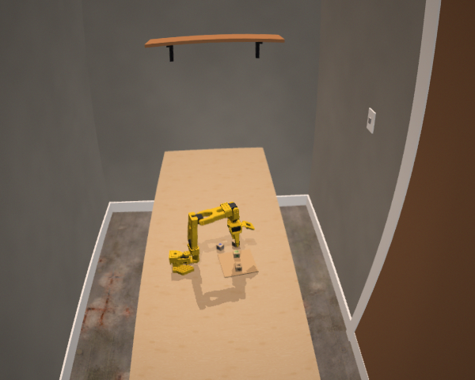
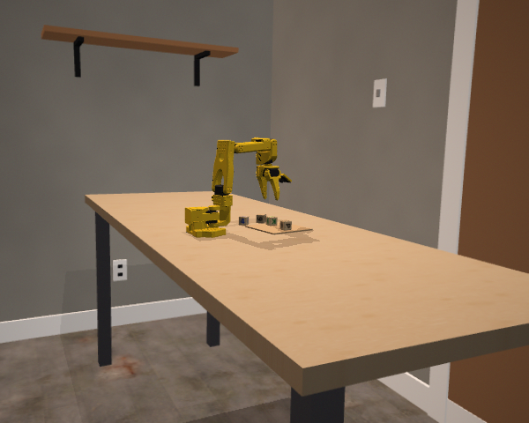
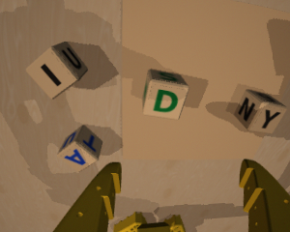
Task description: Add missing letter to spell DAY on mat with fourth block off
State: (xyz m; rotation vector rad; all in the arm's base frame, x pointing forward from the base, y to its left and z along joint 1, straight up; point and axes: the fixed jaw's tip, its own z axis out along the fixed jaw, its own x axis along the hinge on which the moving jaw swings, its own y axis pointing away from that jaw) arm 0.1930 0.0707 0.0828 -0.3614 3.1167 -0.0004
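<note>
The gripper [image 3: 180, 184] hangs high over the table [image 3: 29, 188], its jaws partly apart with nothing between them. The A block [image 3: 79, 147], the missing letter, lies on the bare table just past the left jaw's tip, off the mat [image 3: 197, 39]. The I block [image 3: 56, 70] is farther out on that side, also off the mat. The D block [image 3: 164, 96] sits on the mat, ahead between the jaws. The Y block [image 3: 261, 111] sits on the mat beyond the right jaw.
</note>
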